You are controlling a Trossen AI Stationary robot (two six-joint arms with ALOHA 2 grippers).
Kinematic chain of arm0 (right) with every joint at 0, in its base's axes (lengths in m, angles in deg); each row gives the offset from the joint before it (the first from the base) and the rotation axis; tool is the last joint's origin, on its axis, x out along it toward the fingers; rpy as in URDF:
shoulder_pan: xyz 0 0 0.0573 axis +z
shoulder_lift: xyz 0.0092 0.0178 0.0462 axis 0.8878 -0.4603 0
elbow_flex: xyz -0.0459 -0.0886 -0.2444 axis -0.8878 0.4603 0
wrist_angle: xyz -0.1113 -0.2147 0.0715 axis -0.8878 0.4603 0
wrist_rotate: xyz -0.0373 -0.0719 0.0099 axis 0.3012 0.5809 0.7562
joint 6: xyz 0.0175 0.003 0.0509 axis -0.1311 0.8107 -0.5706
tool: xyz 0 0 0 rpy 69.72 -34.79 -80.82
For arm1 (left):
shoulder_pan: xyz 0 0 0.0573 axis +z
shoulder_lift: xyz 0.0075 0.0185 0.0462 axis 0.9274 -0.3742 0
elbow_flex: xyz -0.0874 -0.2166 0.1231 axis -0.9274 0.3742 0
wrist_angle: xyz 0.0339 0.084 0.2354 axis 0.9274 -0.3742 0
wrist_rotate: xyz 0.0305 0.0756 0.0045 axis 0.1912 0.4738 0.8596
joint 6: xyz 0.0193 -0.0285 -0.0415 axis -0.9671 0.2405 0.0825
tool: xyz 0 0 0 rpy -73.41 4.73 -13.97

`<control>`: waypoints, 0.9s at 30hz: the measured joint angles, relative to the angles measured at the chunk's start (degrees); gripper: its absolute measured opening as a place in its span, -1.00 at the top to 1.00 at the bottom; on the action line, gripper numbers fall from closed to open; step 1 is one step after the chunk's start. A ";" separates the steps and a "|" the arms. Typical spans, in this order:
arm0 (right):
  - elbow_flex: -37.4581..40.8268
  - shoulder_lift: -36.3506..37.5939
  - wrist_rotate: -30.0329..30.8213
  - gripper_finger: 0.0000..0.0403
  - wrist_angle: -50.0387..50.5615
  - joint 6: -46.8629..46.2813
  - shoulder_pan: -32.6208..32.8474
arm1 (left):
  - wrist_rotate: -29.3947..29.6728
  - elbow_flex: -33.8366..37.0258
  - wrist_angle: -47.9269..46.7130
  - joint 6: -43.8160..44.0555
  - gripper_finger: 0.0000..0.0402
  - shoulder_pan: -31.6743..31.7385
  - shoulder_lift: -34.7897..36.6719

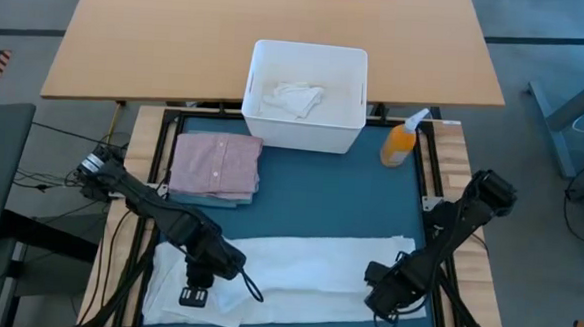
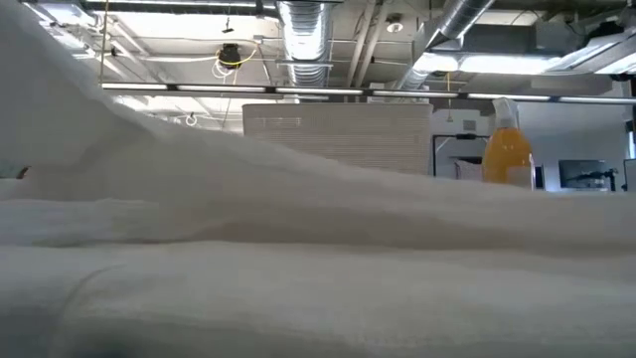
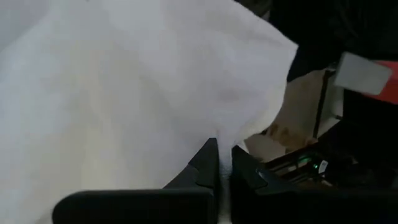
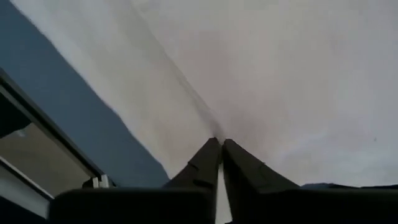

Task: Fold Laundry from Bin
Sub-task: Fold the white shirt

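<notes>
left arm: reaches in from the table's left edge toward the near left corner of the mat
left gripper (image 1: pixel 194 297): raised over the left end of the white cloth (image 1: pixel 296 276); in its wrist view the fingers (image 3: pixel 208 163) are pressed together with a thin fold of white cloth pinched between the tips — clamped on it
pink shirt (image 1: pixel 216 166): folded flat on the teal mat (image 1: pixel 370 203), left side, just in front of the bin's left corner; a blue edge shows under it, cannot tell what garment
white cloth: long piece spread across the near edge of the mat, left to right, running from one gripper to the other; fills roughly the lower half of the low view
bin (image 1: pixel 307 94): white tub at the far edge of the mat, centre; a crumpled white piece (image 1: pixel 292 97) lies inside
spray bottle (image 1: pixel 401 142): orange, standing just right of the bin, apart from it
right arm: comes in from the table's right edge, angled down to the near right
right gripper (image 1: pixel 385 299): at the right end of the white cloth; wrist view shows fingers (image 4: pixel 208 162) meeting at the tips on a crease of the cloth — closed on it
</notes>
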 joint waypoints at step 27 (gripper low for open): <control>-0.66 1.58 8.36 0.16 -7.59 15.69 -1.49 | -7.32 1.05 7.37 7.12 0.59 -0.65 -2.12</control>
